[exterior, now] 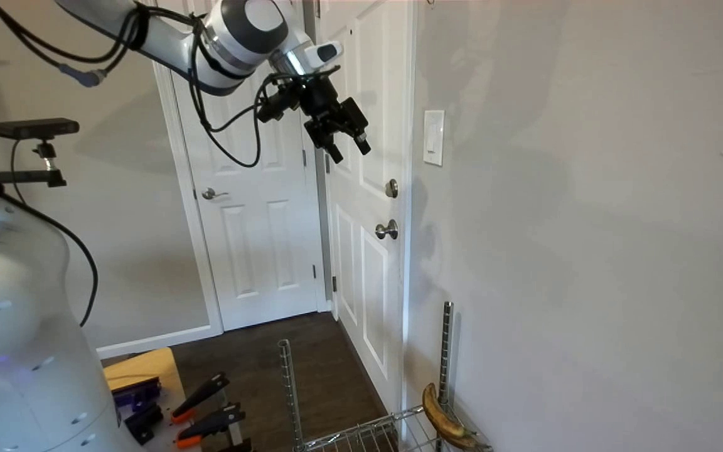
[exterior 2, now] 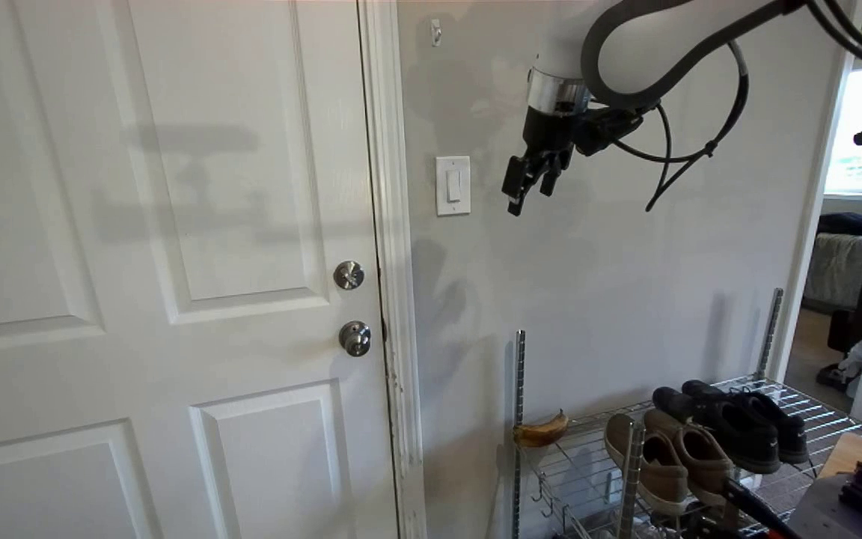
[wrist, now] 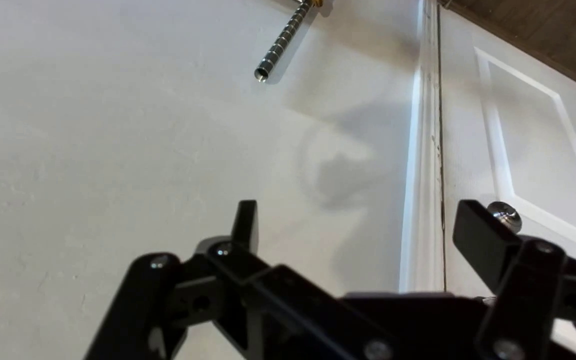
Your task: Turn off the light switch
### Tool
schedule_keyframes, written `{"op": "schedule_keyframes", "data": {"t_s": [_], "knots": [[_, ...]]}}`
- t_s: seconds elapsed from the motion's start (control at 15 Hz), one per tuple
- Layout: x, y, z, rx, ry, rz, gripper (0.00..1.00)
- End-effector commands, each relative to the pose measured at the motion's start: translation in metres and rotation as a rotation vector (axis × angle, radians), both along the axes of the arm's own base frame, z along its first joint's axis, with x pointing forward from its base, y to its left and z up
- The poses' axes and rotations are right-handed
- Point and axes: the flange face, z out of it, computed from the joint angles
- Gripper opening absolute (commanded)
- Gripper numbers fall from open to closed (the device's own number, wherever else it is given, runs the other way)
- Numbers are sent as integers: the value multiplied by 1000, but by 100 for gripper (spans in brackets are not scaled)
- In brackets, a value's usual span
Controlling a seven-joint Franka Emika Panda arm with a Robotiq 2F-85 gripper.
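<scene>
Because gripper [exterior: 350,152] hangs spread & empty, apart from light switch [exterior 2: 453,186], it should prob. close, then press squarely.

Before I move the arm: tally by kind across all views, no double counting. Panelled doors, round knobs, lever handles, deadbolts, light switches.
Panelled doors: 2
Round knob: 1
Lever handle: 1
Deadbolt: 1
Light switch: 1
Total: 6
</scene>
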Motion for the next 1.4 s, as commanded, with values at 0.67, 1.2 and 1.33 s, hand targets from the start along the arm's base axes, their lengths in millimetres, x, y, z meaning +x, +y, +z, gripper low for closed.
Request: {"op": "schedule_keyframes", "data": {"t_s": [0.67, 1.2, 1.33], "knots": [[53, 11, 2, 14, 1, 4, 100], [64, 6, -3, 8, -40, -22, 100], [71, 3, -5, 17, -79, -49, 100]]}}
